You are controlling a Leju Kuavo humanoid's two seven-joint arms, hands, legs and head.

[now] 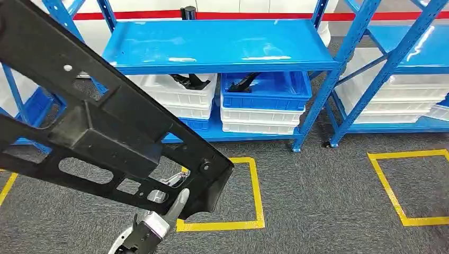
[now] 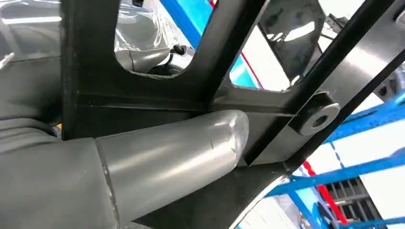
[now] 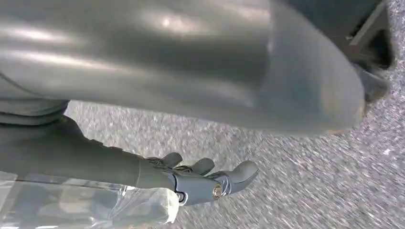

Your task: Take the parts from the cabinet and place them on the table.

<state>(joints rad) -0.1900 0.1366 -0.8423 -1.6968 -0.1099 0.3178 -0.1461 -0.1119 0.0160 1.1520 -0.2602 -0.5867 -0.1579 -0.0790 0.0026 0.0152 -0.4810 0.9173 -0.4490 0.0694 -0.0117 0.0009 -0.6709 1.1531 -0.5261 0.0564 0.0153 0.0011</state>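
A large black framed part (image 1: 106, 132) with cut-outs runs slantwise across the left of the head view. My left hand (image 1: 159, 219) grips it from below near its lower end. In the left wrist view the grey thumb (image 2: 181, 148) presses against a bar of the black part (image 2: 143, 100). More black parts lie in a white crate (image 1: 189, 81) and a blue crate (image 1: 243, 83) on the cabinet's lower shelf. My right hand (image 3: 205, 179) hangs over the grey carpet with its fingers stretched out and nothing in them.
The blue steel cabinet (image 1: 222, 47) stands ahead, with stacked white and blue crates (image 1: 262, 114) under its bare shelf. A second blue rack (image 1: 402, 58) stands to the right. Yellow tape squares (image 1: 254, 201) mark the carpet.
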